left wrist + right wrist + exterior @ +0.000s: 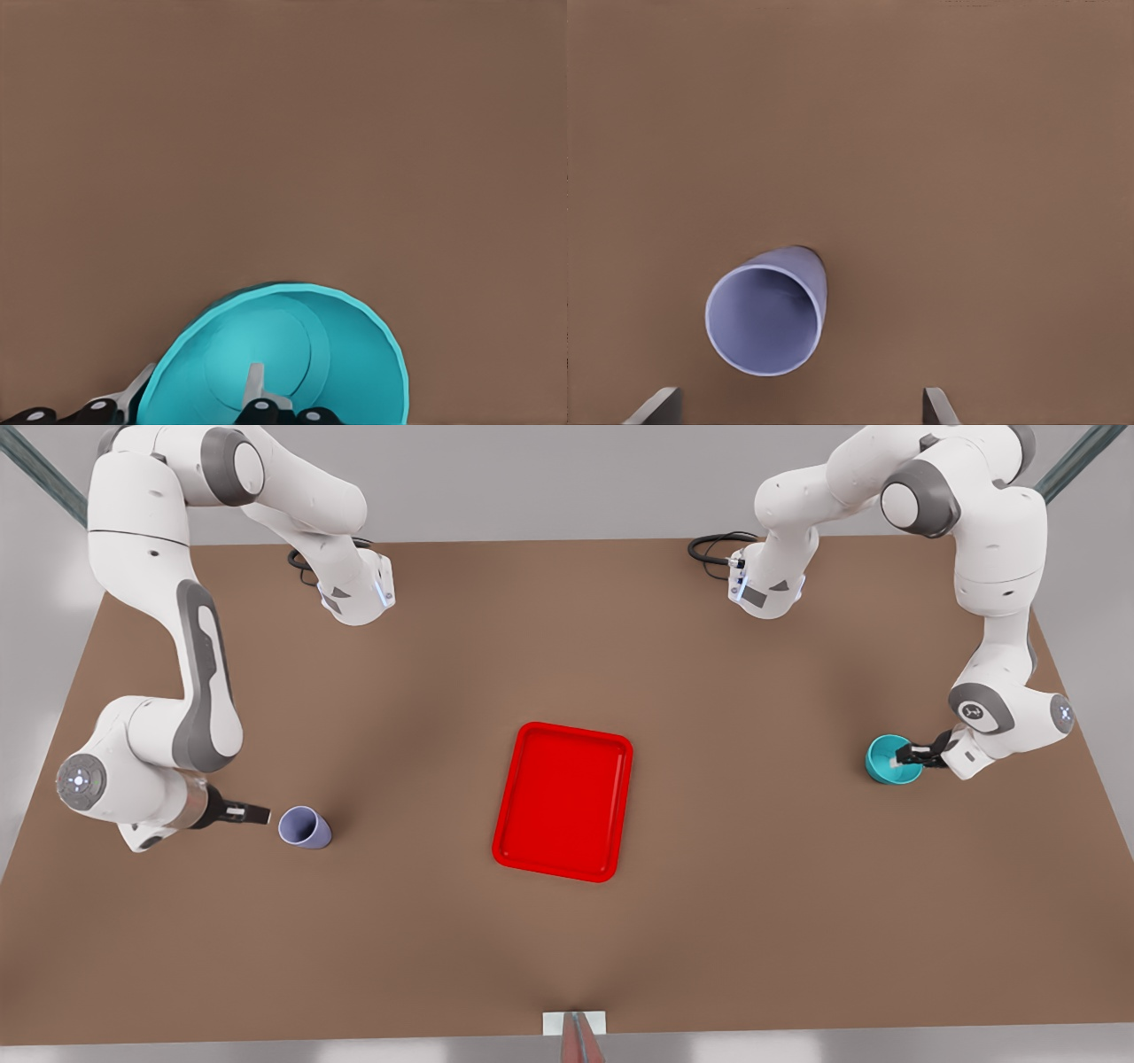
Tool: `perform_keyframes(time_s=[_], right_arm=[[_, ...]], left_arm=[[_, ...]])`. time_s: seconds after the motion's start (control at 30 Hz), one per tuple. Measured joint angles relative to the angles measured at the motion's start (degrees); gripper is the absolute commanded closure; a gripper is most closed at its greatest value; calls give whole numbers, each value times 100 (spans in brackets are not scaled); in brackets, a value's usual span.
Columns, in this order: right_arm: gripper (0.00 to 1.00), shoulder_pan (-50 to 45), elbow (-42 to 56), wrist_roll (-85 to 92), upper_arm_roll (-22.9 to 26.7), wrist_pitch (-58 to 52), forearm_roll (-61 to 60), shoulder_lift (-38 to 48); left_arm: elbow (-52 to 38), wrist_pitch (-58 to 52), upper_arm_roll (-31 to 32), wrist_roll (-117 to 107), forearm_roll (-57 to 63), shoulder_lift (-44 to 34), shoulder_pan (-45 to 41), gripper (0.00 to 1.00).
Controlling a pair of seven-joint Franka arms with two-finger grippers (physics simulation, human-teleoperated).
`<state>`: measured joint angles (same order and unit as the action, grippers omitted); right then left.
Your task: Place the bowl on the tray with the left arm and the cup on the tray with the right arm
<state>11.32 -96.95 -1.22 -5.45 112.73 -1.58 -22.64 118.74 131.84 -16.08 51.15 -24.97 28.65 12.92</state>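
With the left gripper [905,757] pinching only the rim of the bowl [889,760], well off the tray [563,802], it may tip; the right gripper [259,813], fingers spread and empty beside the cup [304,827], could nudge it.

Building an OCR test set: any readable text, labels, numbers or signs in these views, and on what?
None readable.
The bowl, cup, tray and table are plain.
The arm joint above the bowl bears a small mark, too small to read.
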Motion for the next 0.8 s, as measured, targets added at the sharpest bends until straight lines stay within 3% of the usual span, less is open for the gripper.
perform_keyframes(time_s=[0.1, 0.4, 0.5, 0.6, 0.8], right_arm=[[0, 19, 1, -19, 0, 21, -9, -13], [0, -195, -252, -230, 0, 222, -149, -59], [0, -183, -347, -230, 0, 283, -141, -66], [0, -147, -505, -205, 0, 713, -97, -181], [0, -121, -593, -167, 0, 1062, 35, -391]], left_arm=[[-9, -8, 0, 0, -1, 13, 0, 79], [-59, -16, 8, -86, 47, 11, -35, 79], [-352, -90, -1, -704, 157, -150, -538, 79], [-546, -505, 8, -1500, 231, -603, -1453, 79], [-1054, -460, 8, -4832, -176, -370, -4390, 79]])
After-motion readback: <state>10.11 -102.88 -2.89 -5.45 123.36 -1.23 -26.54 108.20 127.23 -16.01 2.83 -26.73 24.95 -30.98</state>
